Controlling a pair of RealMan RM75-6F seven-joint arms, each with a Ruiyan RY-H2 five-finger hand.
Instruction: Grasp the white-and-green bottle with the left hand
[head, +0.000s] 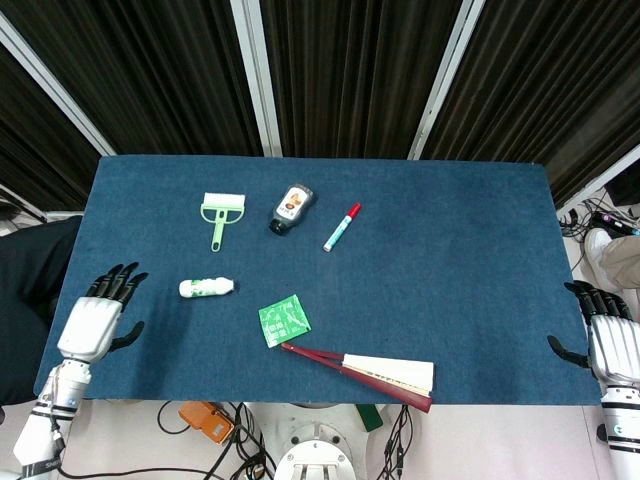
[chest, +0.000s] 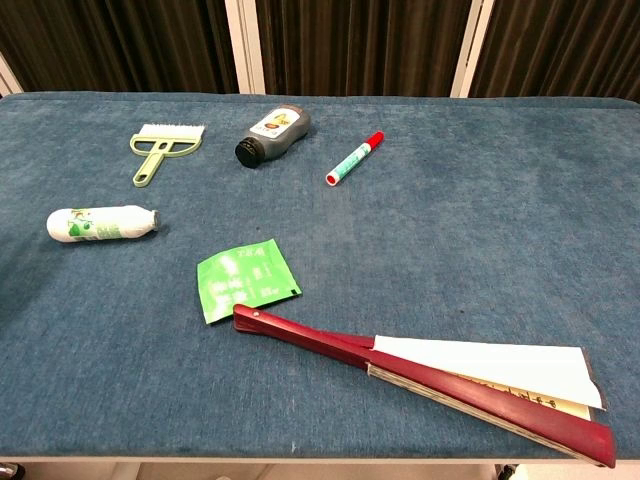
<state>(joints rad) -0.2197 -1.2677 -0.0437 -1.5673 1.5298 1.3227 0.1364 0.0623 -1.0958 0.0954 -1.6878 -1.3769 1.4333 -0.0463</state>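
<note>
The white-and-green bottle (head: 206, 288) (chest: 101, 223) lies on its side on the left part of the blue table, cap end to the right. My left hand (head: 97, 318) hovers over the table's front-left corner, fingers spread and empty, well to the left of the bottle and a little nearer me. My right hand (head: 608, 335) stays off the table's right edge, fingers apart, holding nothing. Neither hand shows in the chest view.
A green brush (head: 221, 214) (chest: 161, 145), a dark bottle (head: 291, 207) (chest: 273, 132) and a red-capped marker (head: 341, 227) (chest: 354, 158) lie further back. A green sachet (head: 284, 320) (chest: 244, 278) and a red folding fan (head: 368, 372) (chest: 440, 382) lie near the front edge.
</note>
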